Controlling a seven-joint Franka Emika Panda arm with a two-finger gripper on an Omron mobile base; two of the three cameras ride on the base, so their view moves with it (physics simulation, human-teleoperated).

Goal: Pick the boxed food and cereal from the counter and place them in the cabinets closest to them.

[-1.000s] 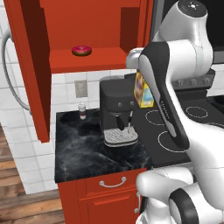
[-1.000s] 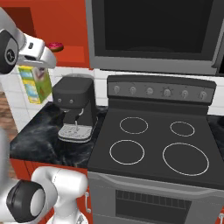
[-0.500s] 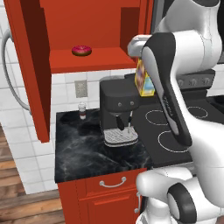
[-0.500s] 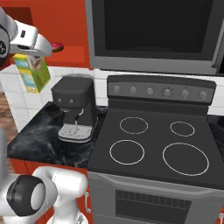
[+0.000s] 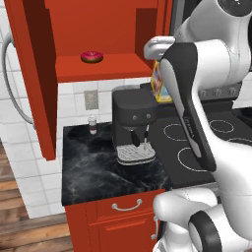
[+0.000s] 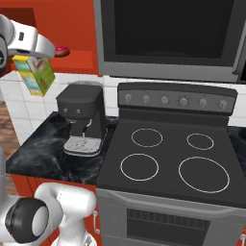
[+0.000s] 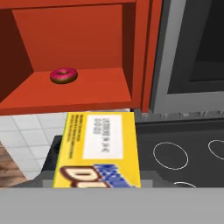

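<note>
A yellow box point(image 6: 36, 75) with a green side hangs in the air above the coffee machine, and my gripper point(image 6: 30, 58) is shut on its top end. From the left base view the box point(image 5: 158, 86) peeks out beside my forearm, just right of the open red cabinet point(image 5: 109, 67). Through the hand view the box point(image 7: 100, 148) fills the lower middle, with the cabinet shelf point(image 7: 74, 94) beyond and slightly higher. Whether it is the cereal or the boxed food I cannot tell. The black marbled counter point(image 5: 93, 172) lies below.
A pink donut point(image 5: 91, 56) sits on the cabinet shelf. The cabinet door point(image 5: 30, 78) stands open at the left. A black coffee machine point(image 5: 132, 124) and a small shaker point(image 5: 92, 124) stand on the counter. The stovetop point(image 6: 168, 158) and microwave point(image 6: 168, 38) lie to the right.
The arm has lifted the yellow box from beside the coffee machine's top up to about the level of the cabinet shelf. The grip has stayed the same.
</note>
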